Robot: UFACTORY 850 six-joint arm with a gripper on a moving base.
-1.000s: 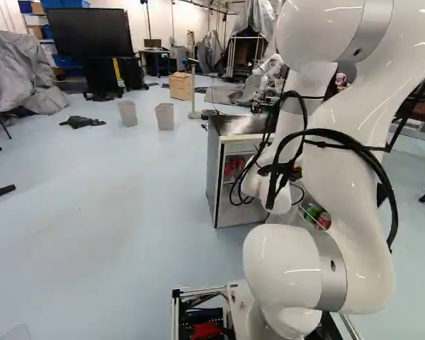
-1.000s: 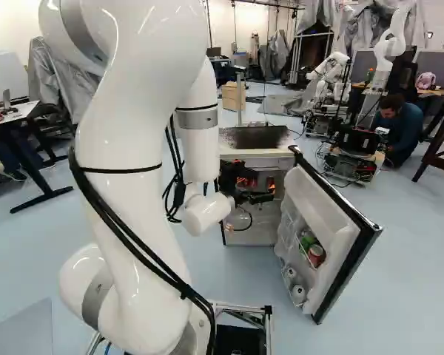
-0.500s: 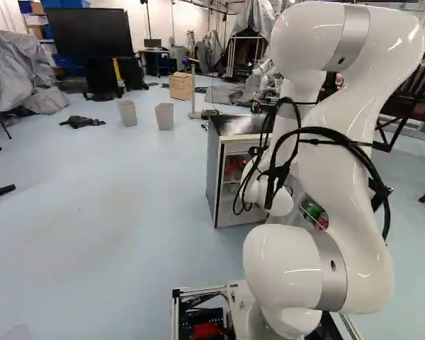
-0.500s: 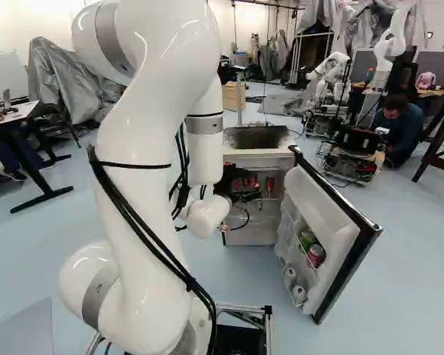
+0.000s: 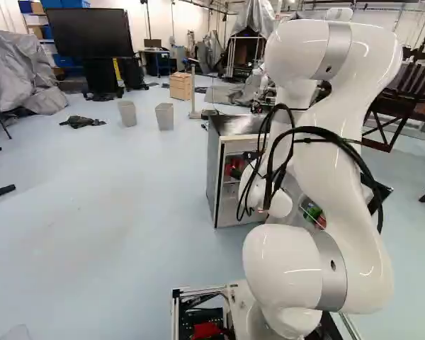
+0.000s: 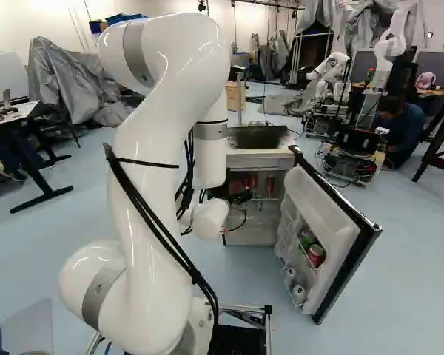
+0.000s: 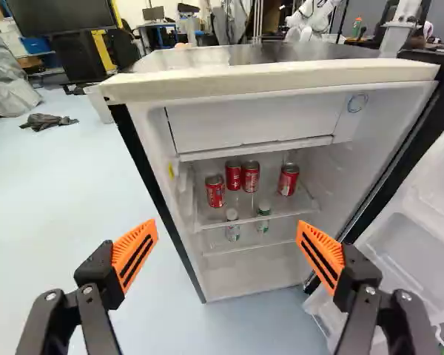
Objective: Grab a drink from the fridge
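Left base view: our smooth white arm [image 5: 333,185] right of centre, boxy grey-sided fridge [image 5: 213,173] just behind it.

Right base view: white moulded-plastic door [image 6: 322,207] swung open, right of centre.

Wrist view: our black, orange-padded tool [image 7: 228,224] spread apart, holding nothing. Glossy red cylindrical cans [image 7: 215,192] inside fridge, upright on see-through shelf [image 7: 255,220], ahead beyond fingertips; long axes cross our closing line, so we'd judge straight forward reach suits.

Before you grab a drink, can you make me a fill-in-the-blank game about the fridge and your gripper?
The fridge has a door that is not shut but ____. Inside, you can see ____ red cans. Lower down, you can see ____ bottles. My gripper has two pads coloured ____.

Missing words: open, four, two, orange.
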